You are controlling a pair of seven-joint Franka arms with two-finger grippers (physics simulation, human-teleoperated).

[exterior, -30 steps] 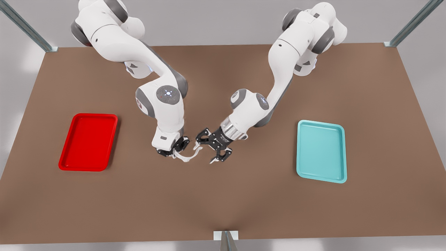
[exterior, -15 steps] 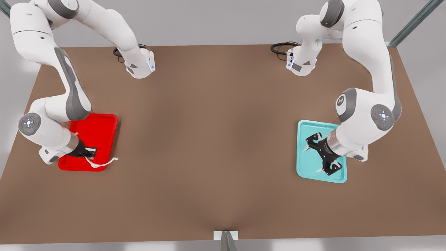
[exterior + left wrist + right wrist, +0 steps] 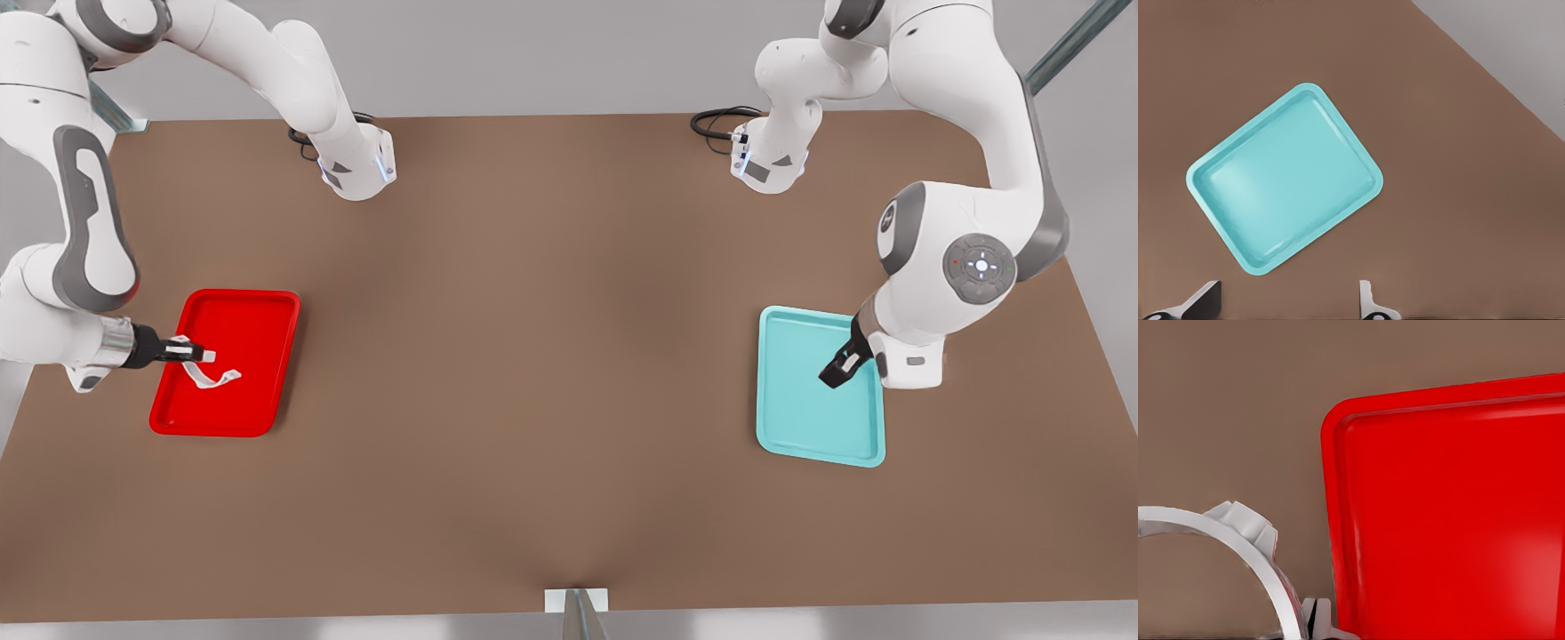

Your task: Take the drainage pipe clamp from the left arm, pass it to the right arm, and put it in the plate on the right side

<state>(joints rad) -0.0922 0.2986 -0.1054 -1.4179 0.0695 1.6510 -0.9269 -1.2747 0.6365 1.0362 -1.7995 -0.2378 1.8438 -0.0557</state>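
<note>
The drainage pipe clamp, a thin white half-round strap, hangs over the red plate at the front view's left. My right gripper reaches in level from the plate's outer side and is shut on one end of the clamp. In the right wrist view the clamp curves beside the plate's rim. At the front view's right, my left gripper hovers over the teal tray. Its fingers stand wide apart with nothing between them.
The teal tray holds nothing. Both arm bases stand at the far edge of the brown table, with black cables beside them. Metal frame posts rise at the far corners, and a bracket sits at the middle of the near edge.
One second ago both grippers met at the table's middle around the clamp. Since then each arm swung out to its tray, and the right gripper carried the clamp over the red plate.
</note>
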